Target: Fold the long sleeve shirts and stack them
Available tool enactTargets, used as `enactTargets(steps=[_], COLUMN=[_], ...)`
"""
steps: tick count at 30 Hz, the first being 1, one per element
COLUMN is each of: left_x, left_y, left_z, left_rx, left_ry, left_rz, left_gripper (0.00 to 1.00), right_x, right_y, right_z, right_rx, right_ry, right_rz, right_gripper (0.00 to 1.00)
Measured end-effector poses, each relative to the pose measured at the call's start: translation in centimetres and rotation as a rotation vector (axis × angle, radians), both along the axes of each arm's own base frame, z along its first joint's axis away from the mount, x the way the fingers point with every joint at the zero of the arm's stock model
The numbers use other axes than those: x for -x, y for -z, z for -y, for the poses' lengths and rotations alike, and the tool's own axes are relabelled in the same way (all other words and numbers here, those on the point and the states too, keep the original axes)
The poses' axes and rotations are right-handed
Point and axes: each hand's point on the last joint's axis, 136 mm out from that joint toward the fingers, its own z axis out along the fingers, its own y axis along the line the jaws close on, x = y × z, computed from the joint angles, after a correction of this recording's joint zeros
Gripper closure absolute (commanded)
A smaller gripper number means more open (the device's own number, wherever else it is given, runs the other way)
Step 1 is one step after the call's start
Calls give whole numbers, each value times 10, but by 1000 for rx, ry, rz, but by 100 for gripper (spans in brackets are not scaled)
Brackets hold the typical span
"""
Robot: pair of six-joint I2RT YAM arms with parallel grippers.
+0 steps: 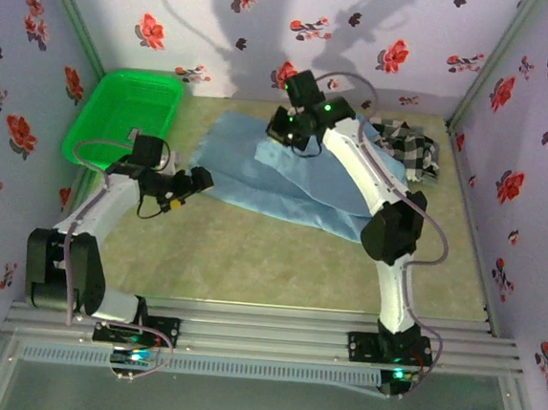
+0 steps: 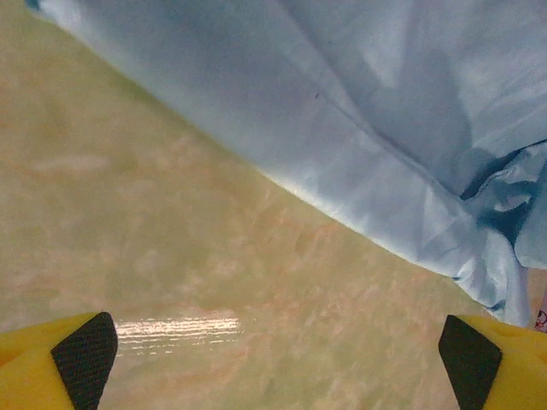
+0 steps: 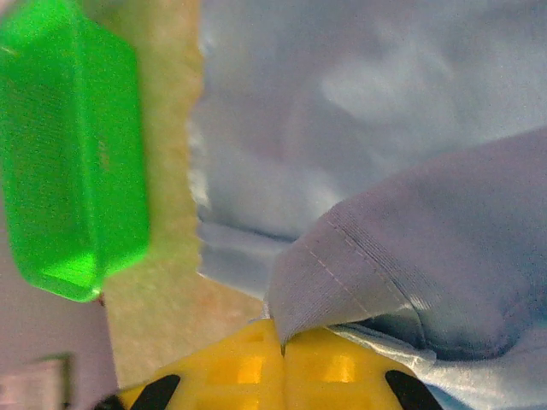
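- Blue shirt (image 1: 286, 182) lies mid-surface (image 1: 251, 251), long axis running 10 to 4 o'clock;
- checked shirt (image 1: 409, 148) bunched at 2 o'clock;
- right fingers (image 3: 282, 359) pinched tight on a blue fold at 12 o'clock;
- left fingers (image 1: 196, 180) spread wide, holding nothing, by the shirt's 9 o'clock edge.

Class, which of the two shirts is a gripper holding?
The light blue shirt: its cloth is pinched in the shut right gripper. The checked shirt lies ungripped.

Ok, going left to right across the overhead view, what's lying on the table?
Green basket → light blue shirt → black-and-white checked shirt.
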Motion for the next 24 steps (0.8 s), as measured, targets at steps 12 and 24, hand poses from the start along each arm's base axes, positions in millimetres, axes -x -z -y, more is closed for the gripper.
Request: enactTargets(steps=[12, 24], left_x=[2, -18], left_y=[19, 45], left_z=[8, 20], left_rx=[49, 67], left_ry=[-36, -78], left_rz=[-51, -109], left_gripper=[0, 1], right_x=[-34, -66], right_y=[11, 25], right_z=[-30, -1], right_rx=[-133, -24], right_ry=[13, 10], right_rz=[-30, 67], right_gripper=[99, 91])
